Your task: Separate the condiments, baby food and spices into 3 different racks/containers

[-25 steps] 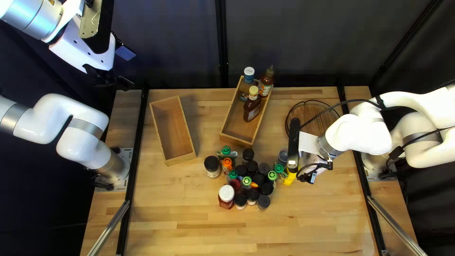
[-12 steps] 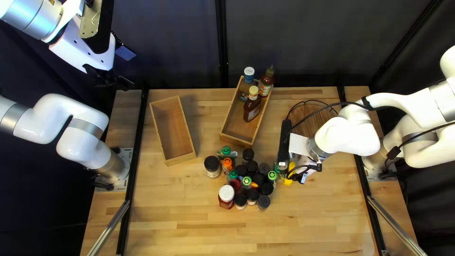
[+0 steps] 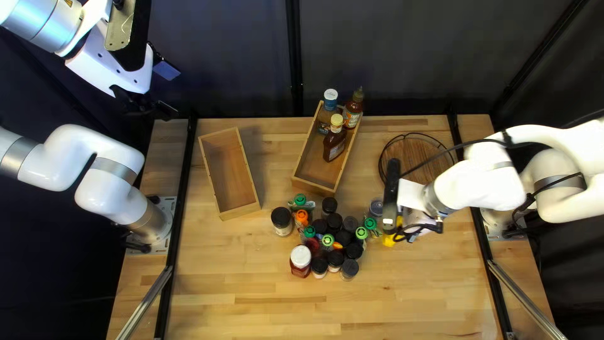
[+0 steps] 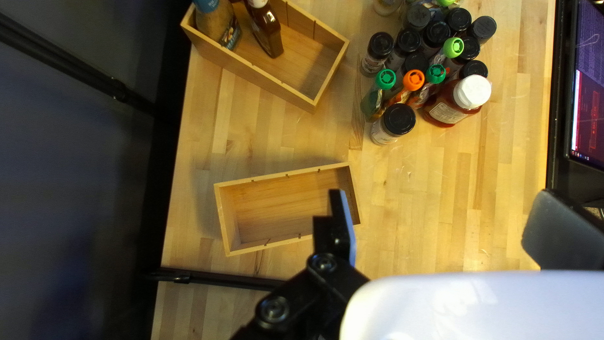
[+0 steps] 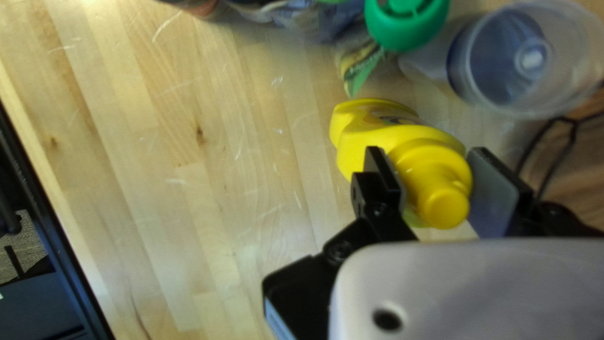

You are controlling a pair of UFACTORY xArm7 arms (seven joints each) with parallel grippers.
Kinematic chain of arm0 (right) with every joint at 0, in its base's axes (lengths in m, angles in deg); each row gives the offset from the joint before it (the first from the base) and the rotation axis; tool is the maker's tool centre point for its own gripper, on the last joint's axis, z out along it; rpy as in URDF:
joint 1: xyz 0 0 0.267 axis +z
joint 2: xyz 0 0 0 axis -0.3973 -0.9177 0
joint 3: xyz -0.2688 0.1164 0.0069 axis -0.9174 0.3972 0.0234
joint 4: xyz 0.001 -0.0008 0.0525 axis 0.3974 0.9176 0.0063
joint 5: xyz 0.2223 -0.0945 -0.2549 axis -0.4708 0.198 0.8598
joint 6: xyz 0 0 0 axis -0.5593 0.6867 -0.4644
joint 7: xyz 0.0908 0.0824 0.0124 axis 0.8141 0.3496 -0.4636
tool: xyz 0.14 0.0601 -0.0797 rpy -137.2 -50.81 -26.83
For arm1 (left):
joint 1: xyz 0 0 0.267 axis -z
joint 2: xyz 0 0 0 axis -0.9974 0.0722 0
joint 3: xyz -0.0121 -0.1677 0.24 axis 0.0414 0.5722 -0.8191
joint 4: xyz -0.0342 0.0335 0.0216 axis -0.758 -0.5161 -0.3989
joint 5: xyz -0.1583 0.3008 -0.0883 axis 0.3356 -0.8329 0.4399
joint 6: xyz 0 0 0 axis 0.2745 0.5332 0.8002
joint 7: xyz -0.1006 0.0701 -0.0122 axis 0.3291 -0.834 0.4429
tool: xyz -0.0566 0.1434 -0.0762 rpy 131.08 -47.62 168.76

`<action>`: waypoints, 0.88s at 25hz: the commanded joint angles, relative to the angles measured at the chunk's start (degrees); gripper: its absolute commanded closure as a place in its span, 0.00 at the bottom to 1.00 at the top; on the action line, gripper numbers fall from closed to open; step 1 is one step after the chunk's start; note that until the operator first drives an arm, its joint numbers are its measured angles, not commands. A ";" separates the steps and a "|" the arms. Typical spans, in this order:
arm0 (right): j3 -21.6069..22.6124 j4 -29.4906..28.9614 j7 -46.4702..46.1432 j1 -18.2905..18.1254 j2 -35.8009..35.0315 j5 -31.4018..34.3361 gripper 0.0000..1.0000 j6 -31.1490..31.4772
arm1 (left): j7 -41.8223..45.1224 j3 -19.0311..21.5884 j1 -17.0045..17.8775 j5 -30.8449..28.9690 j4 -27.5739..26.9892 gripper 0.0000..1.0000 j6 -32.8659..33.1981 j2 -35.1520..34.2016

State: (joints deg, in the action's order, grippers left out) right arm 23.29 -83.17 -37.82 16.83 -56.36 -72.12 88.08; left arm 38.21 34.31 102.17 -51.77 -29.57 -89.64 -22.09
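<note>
My right gripper (image 3: 391,211) is low beside the bottle cluster (image 3: 334,239). In the right wrist view, this gripper (image 5: 434,179) is shut on a yellow bottle (image 5: 428,148), with a finger against either side near its cap. High at the upper left, my left gripper (image 3: 168,92) hangs beyond the table; in its wrist view the same gripper (image 4: 443,211) is open and holds nothing. The middle wooden box (image 3: 306,176) holds a blue-capped jar (image 3: 328,108) and brown bottles (image 3: 335,145). The left wooden box (image 3: 229,173) is empty.
A round wire-rimmed wooden container (image 3: 415,157) stands behind my right gripper. Beside the yellow bottle are a clear container (image 5: 525,60) and a green-capped bottle (image 5: 406,19). A monitor (image 4: 588,88) stands past the table's near edge.
My right gripper first shifted left, then back right to slightly beyond where it started. The yellow bottle now shows a little farther right. My left arm and both wooden boxes have stayed still.
</note>
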 commanded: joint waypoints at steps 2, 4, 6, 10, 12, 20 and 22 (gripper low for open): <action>-2.46 -6.65 -1.50 -0.32 6.96 1.72 1.00 13.35 | 0.00 0.00 0.00 0.00 0.00 0.00 0.00 0.00; -3.90 -10.07 -2.91 -1.22 8.78 3.22 1.00 18.40 | 0.00 0.00 0.00 0.00 0.00 0.00 0.00 0.00; -5.65 -14.02 -4.82 -2.22 9.92 5.00 1.00 22.92 | 0.00 0.00 0.00 0.00 0.00 0.00 0.00 0.00; -9.80 -23.73 -10.42 -5.07 7.01 9.05 1.00 27.99 | 0.00 0.00 0.00 0.00 0.00 0.00 0.00 0.00; -11.50 -28.33 -13.14 -6.52 2.78 10.73 1.00 27.67 | 0.00 0.00 0.00 0.00 0.00 0.00 0.00 0.00; -17.19 -45.14 -23.48 -9.47 -18.01 11.94 1.00 22.04 | 0.00 0.00 0.00 0.00 0.00 0.00 0.00 0.00; -17.45 -50.68 -25.03 -9.86 -24.04 12.11 1.00 21.33 | 0.00 0.00 0.00 0.00 0.00 0.00 0.00 0.00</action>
State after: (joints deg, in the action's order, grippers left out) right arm 7.04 -126.55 -59.84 7.87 -72.44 -60.21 111.08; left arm 38.21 34.31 102.17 -51.77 -29.57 -89.64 -22.09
